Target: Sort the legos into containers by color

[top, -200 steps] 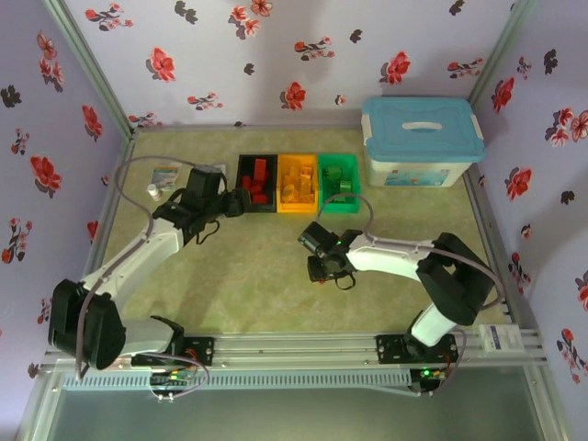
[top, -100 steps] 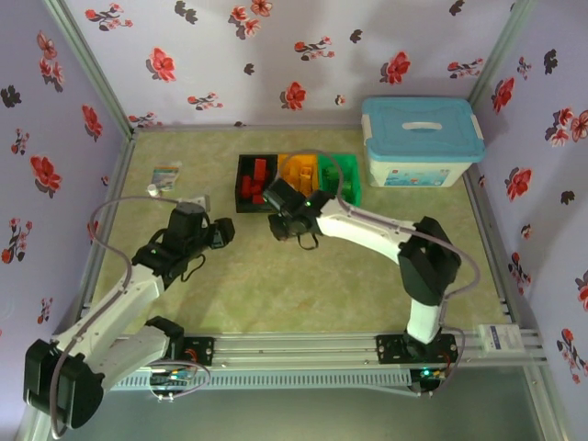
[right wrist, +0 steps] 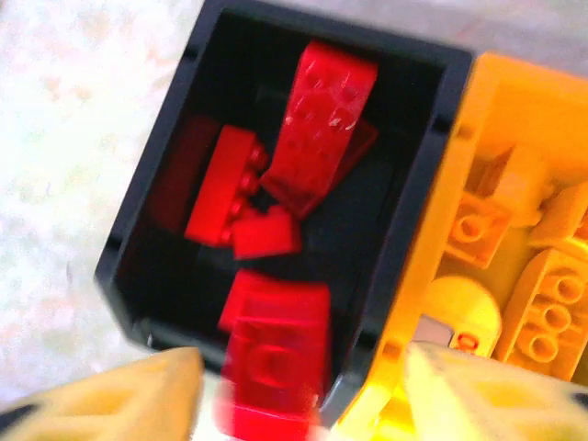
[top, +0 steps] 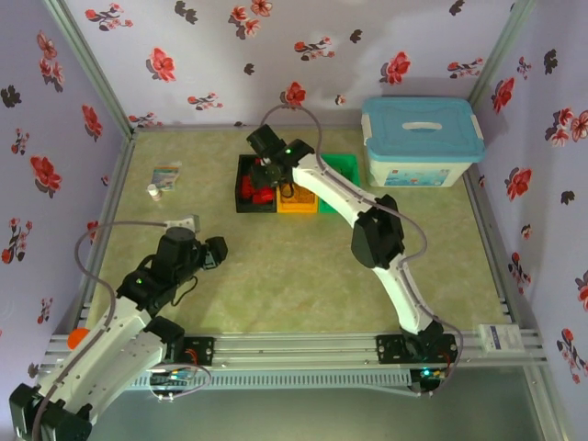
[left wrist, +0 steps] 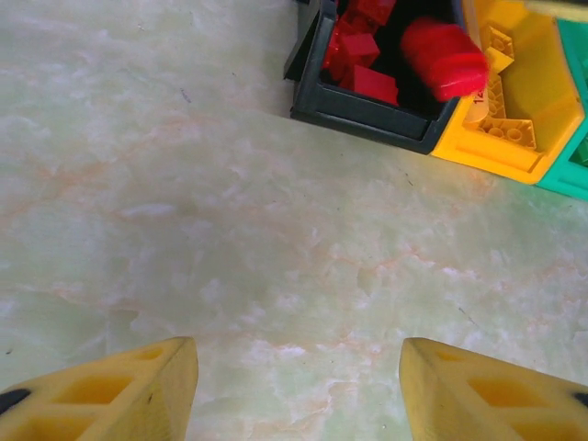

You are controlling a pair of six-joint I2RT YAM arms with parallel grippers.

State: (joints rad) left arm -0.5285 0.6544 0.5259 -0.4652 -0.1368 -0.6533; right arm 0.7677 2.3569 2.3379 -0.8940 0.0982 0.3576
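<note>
Three joined bins stand at the table's back: black bin (top: 241, 188), orange bin (top: 296, 200), green bin (top: 344, 166). My right gripper (top: 267, 169) hangs over the black bin (right wrist: 147, 216), its jaws wide apart. A blurred red brick (right wrist: 276, 367) is between the fingers and touches neither. The left wrist view shows the same red brick (left wrist: 445, 57) blurred in the air over the black bin (left wrist: 360, 111). Several red bricks (right wrist: 317, 129) lie inside it. Yellow bricks (right wrist: 549, 308) fill the orange bin (right wrist: 430, 241). My left gripper (top: 213, 253) (left wrist: 299, 390) is open over bare table.
A large white box with a light-blue lid (top: 422, 141) sits at the back right, beside the green bin (left wrist: 571, 180). A small white bottle (top: 154, 192) and a packet (top: 166, 172) lie at the back left. Floral walls close in three sides.
My right arm swung from the table's middle up to the black bin, and the red brick now hangs free between its fingers. My left arm drew back from the bins toward the near left.
</note>
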